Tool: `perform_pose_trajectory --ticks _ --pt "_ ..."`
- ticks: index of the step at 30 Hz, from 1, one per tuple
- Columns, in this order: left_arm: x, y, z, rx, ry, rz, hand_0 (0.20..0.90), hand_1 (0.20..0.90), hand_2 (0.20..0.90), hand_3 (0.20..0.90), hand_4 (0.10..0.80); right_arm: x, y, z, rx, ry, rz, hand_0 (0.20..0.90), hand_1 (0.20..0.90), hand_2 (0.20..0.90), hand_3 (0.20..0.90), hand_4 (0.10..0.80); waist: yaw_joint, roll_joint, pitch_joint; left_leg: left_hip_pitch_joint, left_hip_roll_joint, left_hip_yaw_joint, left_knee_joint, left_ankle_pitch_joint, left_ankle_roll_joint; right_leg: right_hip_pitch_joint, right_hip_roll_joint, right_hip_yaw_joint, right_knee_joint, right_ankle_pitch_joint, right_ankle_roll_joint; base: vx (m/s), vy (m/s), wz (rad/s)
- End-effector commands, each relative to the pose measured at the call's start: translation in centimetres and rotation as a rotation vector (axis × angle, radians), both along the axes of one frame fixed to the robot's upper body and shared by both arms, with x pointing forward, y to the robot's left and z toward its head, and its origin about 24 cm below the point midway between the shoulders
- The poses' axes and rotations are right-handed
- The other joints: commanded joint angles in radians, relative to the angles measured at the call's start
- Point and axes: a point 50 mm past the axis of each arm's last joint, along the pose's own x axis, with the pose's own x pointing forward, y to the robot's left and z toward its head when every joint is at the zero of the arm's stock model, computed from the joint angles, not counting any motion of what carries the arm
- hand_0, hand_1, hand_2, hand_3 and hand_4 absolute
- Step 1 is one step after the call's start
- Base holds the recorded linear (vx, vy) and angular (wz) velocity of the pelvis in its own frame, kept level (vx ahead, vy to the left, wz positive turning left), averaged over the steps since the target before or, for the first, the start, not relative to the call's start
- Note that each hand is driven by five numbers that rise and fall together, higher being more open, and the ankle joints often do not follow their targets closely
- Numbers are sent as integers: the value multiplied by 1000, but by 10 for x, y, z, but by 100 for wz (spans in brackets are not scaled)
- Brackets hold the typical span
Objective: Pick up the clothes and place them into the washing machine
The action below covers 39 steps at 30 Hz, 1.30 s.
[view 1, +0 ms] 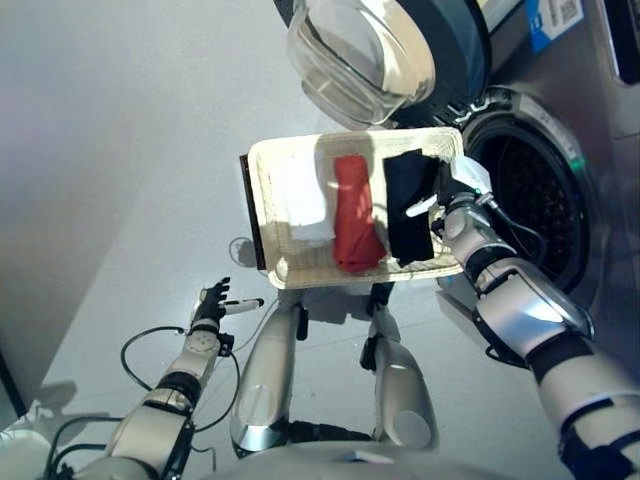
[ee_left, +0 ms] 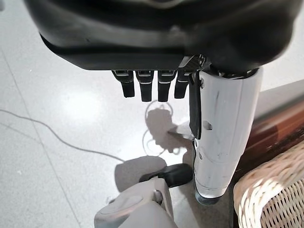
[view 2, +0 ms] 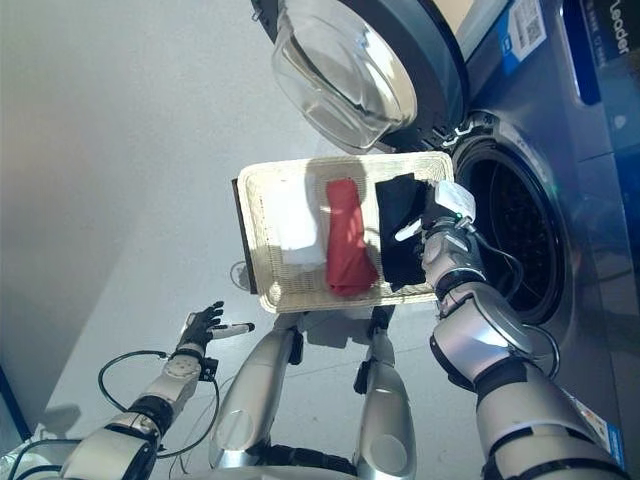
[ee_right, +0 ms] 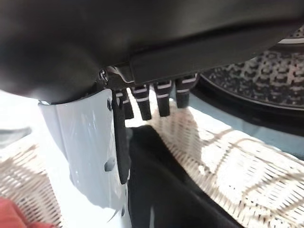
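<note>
Basket [view 1: 262, 190] holds white cloth [view 1: 303, 205], red cloth [view 1: 354, 215] and black cloth [view 1: 408, 205]; my right hand [view 1: 447, 195] hovers over the black one, fingers relaxed, gripping nothing. Left hand [view 1: 212, 301] hangs loose, low left.

Print is seen only on the washing machine [view 2: 585, 190]. A blue label [view 2: 530, 28] with a white barcode-like patch is stuck on its front panel beside the open door [view 2: 350, 60]; the lettering on it is too small to be read. Larger white letters are printed on a dark strip [view 2: 617, 35] at the upper right corner of the panel. Another small sticker [view 2: 600, 425] is seen low on the machine's front, its text not legible. No numbers or signs can be made out elsewhere.
</note>
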Motion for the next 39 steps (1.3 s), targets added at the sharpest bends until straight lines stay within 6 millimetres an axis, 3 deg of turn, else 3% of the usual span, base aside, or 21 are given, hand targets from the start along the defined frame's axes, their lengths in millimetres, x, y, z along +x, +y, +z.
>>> perform_pose_trajectory --ticks 1,7,24,33,35,39 --pt "-13 4 -8 25 20 19 900 900 900 900 800 12 -21 65 -100 -189 -63 900 900 900 900 800 0 50 -13 2 87 -14 71 35 -164 91 -68 31 13 23 -32 12 34 1" --pt "-11 5 -5 24 -4 34 900 900 900 900 800 13 -21 71 -116 -203 -59 900 900 900 900 800 6 51 -13 -36 86 -14 101 32 -168 72 -73 35 26 27 -34 9 47 -1" --pt "-13 6 -3 7 -35 66 900 900 900 900 800 12 -19 63 -136 -164 -68 900 900 900 900 800 25 64 -13 -111 82 -14 131 33 -177 29 -86 45 49 33 -37 2 33 3" --pt "-13 3 -1 -2 -57 63 900 900 900 900 800 12 -28 82 -203 -180 -102 900 900 900 900 800 44 87 -13 -178 82 -19 171 41 -174 -26 -81 49 106 34 -26 -6 31 -1" --pt "-14 -3 -3 0 -43 40 900 900 900 900 800 10 -38 91 -247 -184 -144 900 900 900 900 800 48 101 -13 -220 80 -22 205 39 -170 -68 -77 62 142 36 -27 -6 12 -2" --pt "-12 -6 -3 -6 -50 36 900 900 900 900 800 7 -45 92 -277 -170 -162 900 900 900 900 800 50 123 -13 -257 83 -24 244 26 -166 -108 -75 71 188 32 -23 3 32 3"
